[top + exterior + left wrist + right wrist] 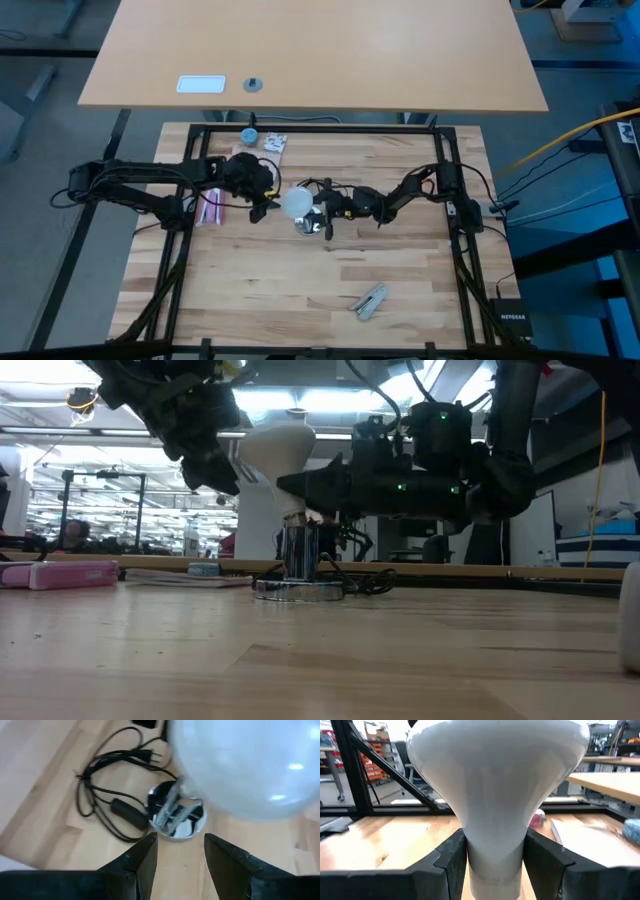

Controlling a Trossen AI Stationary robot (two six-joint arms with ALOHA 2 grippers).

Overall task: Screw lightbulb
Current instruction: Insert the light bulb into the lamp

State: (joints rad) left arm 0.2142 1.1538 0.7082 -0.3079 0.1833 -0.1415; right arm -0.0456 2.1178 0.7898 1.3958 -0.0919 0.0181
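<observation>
— We are getting even overhead light on the table [300,290] in the high view, with only soft shadows lying under the arms.

— In the low view we are looking into ceiling lights that are washing out the room's top, leaving both arms as dark silhouettes.

— Up close, the lightbulb [250,765] is blurring and catching two small glints; the chrome base [175,815] is mirroring.

Bulb over the socket, mid-table

The frosted white pear-shaped lightbulb [277,455] stands neck-down on the shiny chrome lamp base [298,588], between both arms.
</observation>
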